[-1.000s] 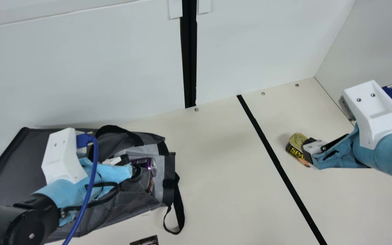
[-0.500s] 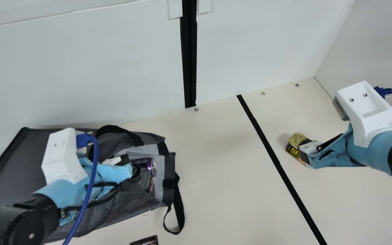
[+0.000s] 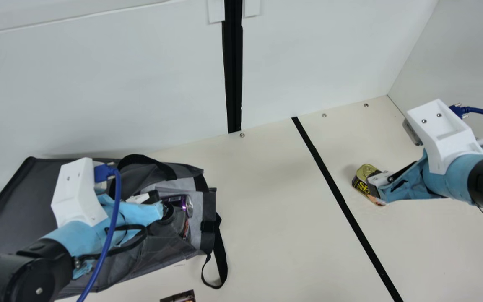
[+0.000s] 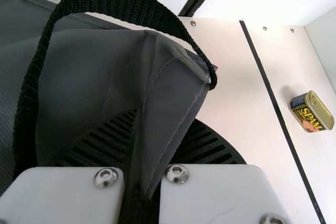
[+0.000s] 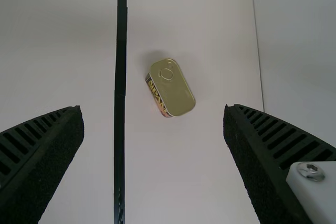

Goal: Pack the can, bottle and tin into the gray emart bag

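The gray bag (image 3: 210, 201) lies on its side at the left, its mouth facing right. My left gripper (image 3: 157, 197) is at its opening; in the left wrist view my left gripper (image 4: 139, 150) is shut on a fold of gray bag (image 4: 105, 72) fabric. Inside the mouth lies a purple can (image 3: 180, 202), with a dark, orange-marked item beside it, partly hidden. The yellow-and-black tin (image 3: 362, 178) rests on the table's right part, partly covered by my right gripper (image 3: 376, 184). In the right wrist view, my right gripper (image 5: 153, 135) is open above the tin (image 5: 172, 90), not touching it.
A black strip (image 3: 338, 195) runs along the table (image 3: 266, 201) between bag and tin. The bag's black strap (image 3: 221, 256) trails onto the table. A small dark printed item (image 3: 179, 297) lies at the near edge. White walls stand behind and at the right.
My right arm has moved left in the main view, and its gripper now covers more of the tin. The left arm, bag and tin have kept still.
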Robot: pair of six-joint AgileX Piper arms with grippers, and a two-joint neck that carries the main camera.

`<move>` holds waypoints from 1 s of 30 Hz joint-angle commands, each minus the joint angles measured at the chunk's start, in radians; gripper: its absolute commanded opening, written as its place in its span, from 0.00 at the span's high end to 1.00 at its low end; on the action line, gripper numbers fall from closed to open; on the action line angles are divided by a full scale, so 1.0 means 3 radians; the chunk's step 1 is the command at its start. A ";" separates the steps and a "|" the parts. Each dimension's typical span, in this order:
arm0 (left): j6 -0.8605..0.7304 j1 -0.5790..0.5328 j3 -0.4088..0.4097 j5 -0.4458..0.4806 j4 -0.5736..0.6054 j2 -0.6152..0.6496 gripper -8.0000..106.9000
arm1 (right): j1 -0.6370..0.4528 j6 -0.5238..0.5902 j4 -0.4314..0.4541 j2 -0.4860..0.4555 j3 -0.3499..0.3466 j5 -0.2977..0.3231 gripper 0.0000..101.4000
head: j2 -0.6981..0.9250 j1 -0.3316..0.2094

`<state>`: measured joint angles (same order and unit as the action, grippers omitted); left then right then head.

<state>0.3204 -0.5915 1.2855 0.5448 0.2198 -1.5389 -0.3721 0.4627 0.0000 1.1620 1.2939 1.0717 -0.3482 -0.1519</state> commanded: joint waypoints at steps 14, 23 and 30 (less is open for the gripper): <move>0.0000 0.0000 0.0000 0.0000 0.0000 0.0000 0.84 | -0.0170 0.0384 -0.0142 0.0342 0.0032 -0.0134 0.10 | -0.0003 -0.0076; 0.0000 0.0000 0.0000 0.0000 0.0000 0.0000 0.84 | -0.0317 0.0653 -0.0240 0.0560 0.0034 -0.0226 0.10 | -0.0003 -0.0076; 0.0000 0.0000 0.0000 0.0000 0.0000 0.0000 0.84 | -0.0417 0.0847 -0.0309 0.0730 0.0030 -0.0303 0.10 | -0.0003 -0.0076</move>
<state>0.3204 -0.5915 1.2855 0.5448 0.2198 -1.5389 -0.4931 0.7075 -0.0897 1.3738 1.3041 0.9809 -0.3482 -0.1519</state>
